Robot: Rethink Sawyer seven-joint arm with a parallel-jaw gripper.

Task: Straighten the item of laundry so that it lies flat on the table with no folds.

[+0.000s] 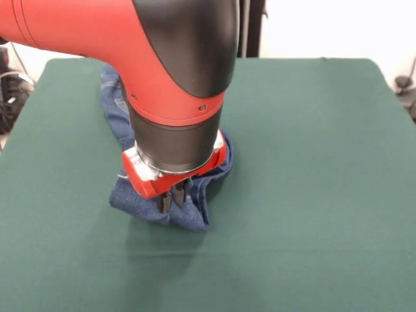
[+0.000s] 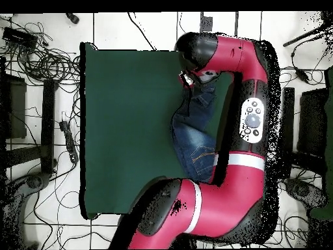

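Observation:
The blue denim jeans [image 1: 139,197] lie crumpled on the dark green table [image 1: 312,162], left of centre in the front view. One part runs back toward the far left edge and a bunched fold sits near the middle. My gripper [image 1: 173,197] points straight down into that near fold, and its dark fingers [image 1: 165,201] are pinched together on the denim. In the overhead view the jeans [image 2: 192,138] stretch along the table's [image 2: 130,117] right side. The arm's wrist covers the gripper and part of the cloth there.
The thick red and black arm [image 1: 175,71] hangs over the jeans and hides their middle. Cables and dark equipment [image 2: 39,58] lie on the floor beside the table in the overhead view.

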